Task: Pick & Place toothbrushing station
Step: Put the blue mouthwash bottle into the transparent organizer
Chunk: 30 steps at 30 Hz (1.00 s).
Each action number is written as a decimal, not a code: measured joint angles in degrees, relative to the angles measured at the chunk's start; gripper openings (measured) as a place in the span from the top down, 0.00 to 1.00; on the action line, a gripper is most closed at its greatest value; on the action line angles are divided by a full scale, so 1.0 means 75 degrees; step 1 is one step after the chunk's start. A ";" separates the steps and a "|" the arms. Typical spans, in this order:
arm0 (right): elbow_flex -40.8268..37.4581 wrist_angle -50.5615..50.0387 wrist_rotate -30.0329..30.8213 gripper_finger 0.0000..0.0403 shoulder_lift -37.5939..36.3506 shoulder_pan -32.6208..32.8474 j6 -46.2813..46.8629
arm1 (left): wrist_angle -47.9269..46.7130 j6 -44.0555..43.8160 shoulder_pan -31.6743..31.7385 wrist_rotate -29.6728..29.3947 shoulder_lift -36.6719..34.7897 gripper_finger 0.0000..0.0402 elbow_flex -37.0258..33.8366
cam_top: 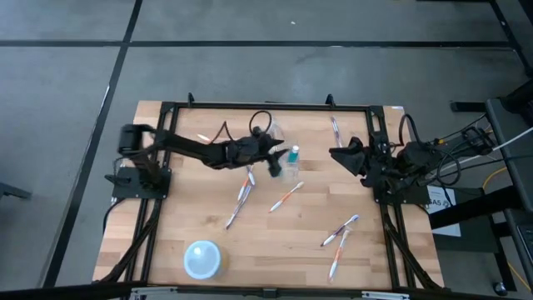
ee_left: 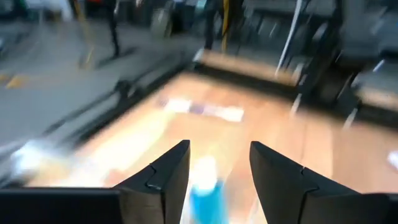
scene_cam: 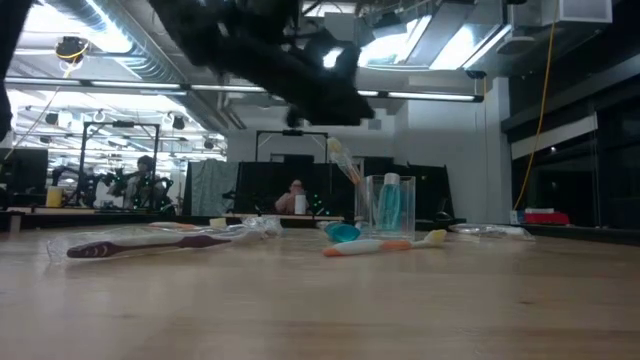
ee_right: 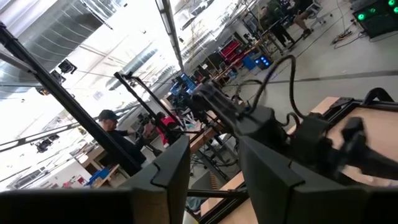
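The clear cup [cam_top: 291, 169] stands upright near the middle of the bench [cam_top: 166, 225], toward its far side, with the teal tube [cam_top: 294, 155] standing inside it; the low view shows the tube [scene_cam: 390, 203] through the cup wall [scene_cam: 372, 206] and one toothbrush [scene_cam: 343, 160] leaning out over the rim. The other toothbrushes lie loose on the bench: two [cam_top: 242, 197] just left of the cup, one [cam_top: 286, 197] just in front of it, a pair [cam_top: 341, 234] toward the right front, one [cam_top: 336, 129] at the far right.

The left gripper [cam_top: 275, 164] hangs just beside the cup, above the bench. Its own wrist view shows the jaws apart and empty, with the blurred teal tube [ee_left: 206, 193] between the two fingers [ee_left: 166, 177]. My reading is that one brush has been dropped into the cup and the step in hand is fetching another. The next move calls for travelling to a loose brush, most likely one just left of the cup, lining the jaws across its thin handle and closing low against the wood.

The right gripper [cam_top: 343, 157] waits at the right side of the bench, jaws apart with nothing between them in its wrist view.

Only the low view proves a brush sits in the cup; from above the arm hides it. Only the high view shows the pale blue bowl [cam_top: 203, 259] at the front and the full scatter of brushes.
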 joint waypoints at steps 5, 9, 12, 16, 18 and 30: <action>0.0000 0.0001 0.0212 0.65 0.0000 0.0156 -0.0117 | -0.4153 -0.3809 -0.0337 -0.1044 -0.0633 0.63 -0.0009; 0.0000 0.0025 0.0411 0.65 0.0000 0.0270 -0.0236 | -0.5102 -0.7003 -0.0235 -0.0421 -0.0593 0.64 -0.0017; 0.0000 0.0170 0.0466 0.65 0.0000 0.0317 -0.0387 | -0.4411 -0.7977 -0.0064 -0.0108 -0.0455 0.64 -0.0017; 0.0000 0.0419 0.0463 0.65 -0.0001 0.0367 -0.0619 | -0.3712 -0.8051 0.0359 0.0362 -0.0196 0.64 0.0000; 0.0000 0.0540 0.0463 0.65 0.0000 0.0412 -0.0787 | -0.3970 -0.8163 0.0575 0.0676 0.0032 0.64 -0.0017; 0.0000 0.0876 0.0600 0.65 0.0000 0.0667 -0.1261 | -0.3130 -0.7377 0.1118 0.1934 0.1035 0.57 0.0290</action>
